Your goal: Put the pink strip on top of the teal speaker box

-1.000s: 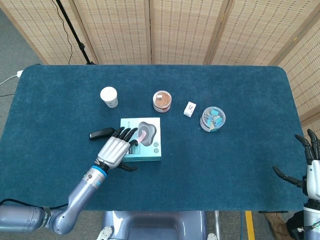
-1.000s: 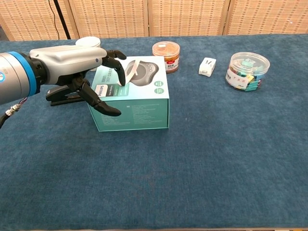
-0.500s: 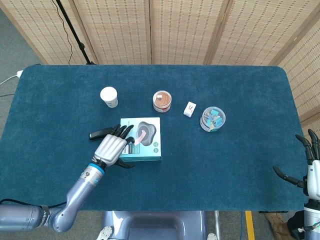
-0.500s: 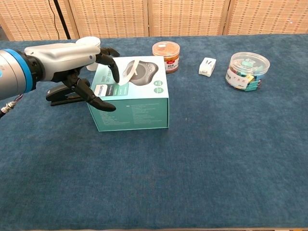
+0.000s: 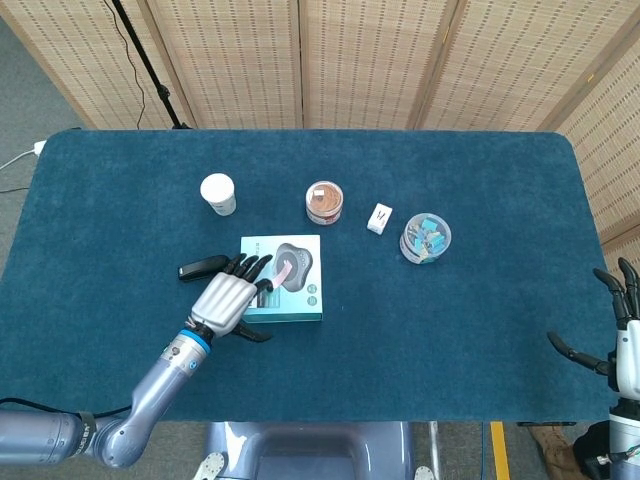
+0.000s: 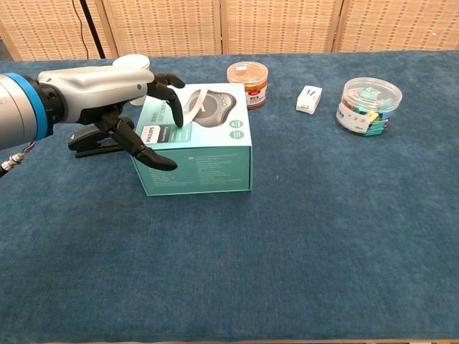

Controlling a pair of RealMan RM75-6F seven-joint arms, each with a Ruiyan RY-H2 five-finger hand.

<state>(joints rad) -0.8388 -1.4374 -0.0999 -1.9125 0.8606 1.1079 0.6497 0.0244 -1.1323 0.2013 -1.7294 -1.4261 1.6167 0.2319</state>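
Observation:
The teal speaker box (image 5: 298, 297) (image 6: 208, 161) lies flat left of the table's middle. The pink strip (image 5: 283, 270) (image 6: 192, 106) curves up off the box's top, one end at my left hand's fingertips, which seem to pinch it. My left hand (image 5: 228, 300) (image 6: 100, 89) hovers over the box's left edge, with its thumb spread low beside the box's side. My right hand (image 5: 622, 335) hangs beyond the table's right edge, fingers apart and holding nothing; only the head view shows it.
A black clip-like object (image 5: 200, 268) (image 6: 90, 141) lies just left of the box. Behind stand a white cup (image 5: 217, 193), a brown-filled jar (image 5: 323, 202) (image 6: 247, 82), a small white box (image 5: 379, 218) and a clear tub of clips (image 5: 425, 238) (image 6: 368, 106).
My left hand drew back toward the box's left edge, then came slightly forward again. The pink strip shifted with the fingertips. The right hand stayed put.

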